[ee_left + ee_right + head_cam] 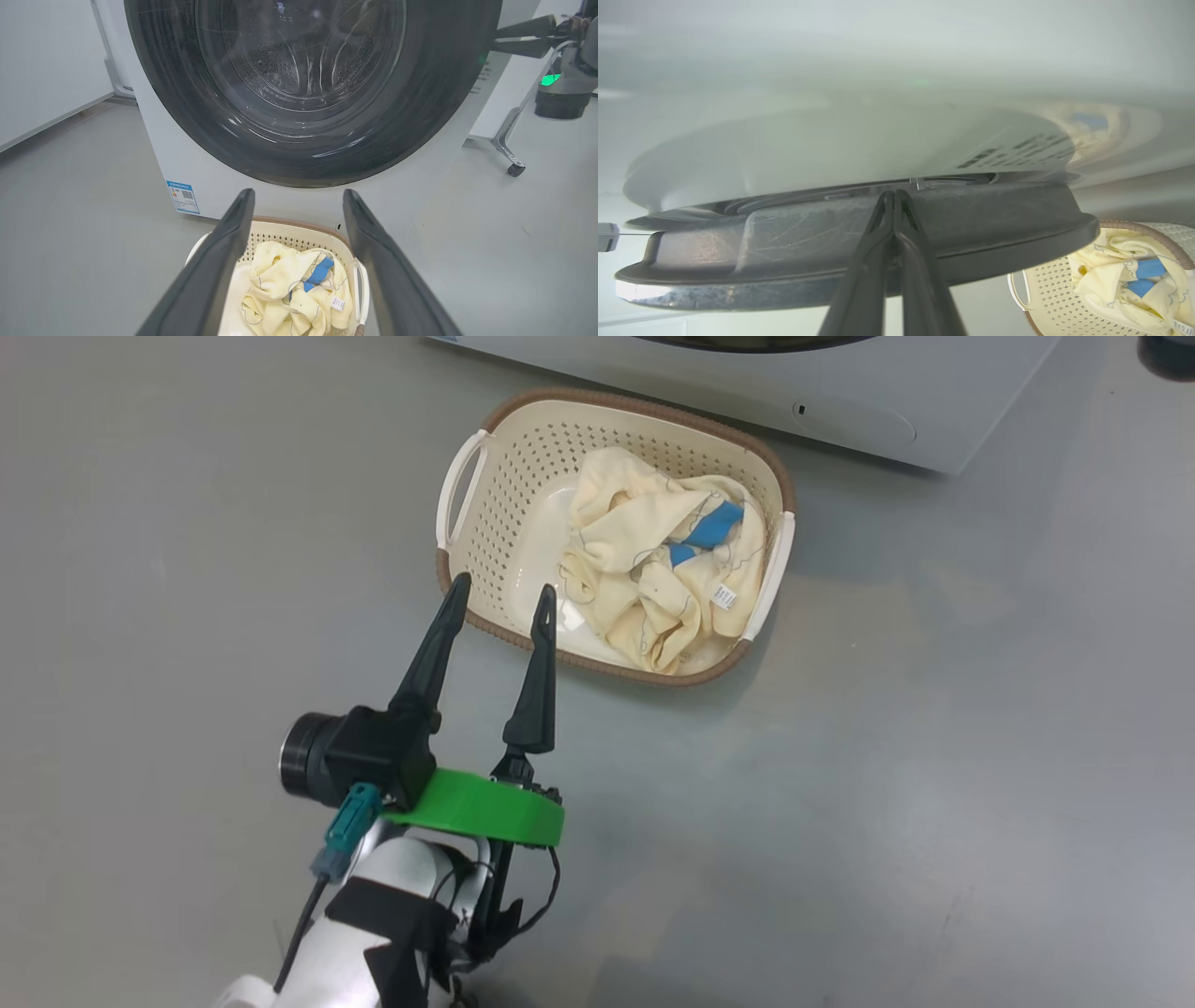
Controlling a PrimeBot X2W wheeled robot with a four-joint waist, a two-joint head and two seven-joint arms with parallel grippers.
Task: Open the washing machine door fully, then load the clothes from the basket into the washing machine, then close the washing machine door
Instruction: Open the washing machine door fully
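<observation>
While looking down from the head: left gripper (503, 583) spread wide, holding nothing, fingers aimed at near left corner of basket (509, 476). Tips over that corner's brown rim in this view; touching or above it, cannot tell. Clothes (644, 560) bunched in basket's right half, beyond tips and off to their right, apart from both fingers. Bare perforated wall and bottom in basket's left half, nearest the tips. On top of the heap, blue patch (714, 525); toward right handle, small white tag (724, 596). Basket flat on grey floor (187, 569), just before washer (840, 383).

From left wrist: clothes framed between the two dark fingers, lower and farther out, with basket's far rim just short of washer's white front. Above, door (177, 102), black rim round clear glass, steel drum (289, 60) behind it. At front's lower left corner, blue label (183, 197). At upper right, right gripper (494, 39) level with door's rim, fingers lying sideways.

From right wrist: right gripper clenched, fingers pressed together on nothing, tips set at narrow gap between door's dark edge and white front. Whether tips touch door, cannot tell. Basket and clothes low at right there, well apart from that gripper.
</observation>
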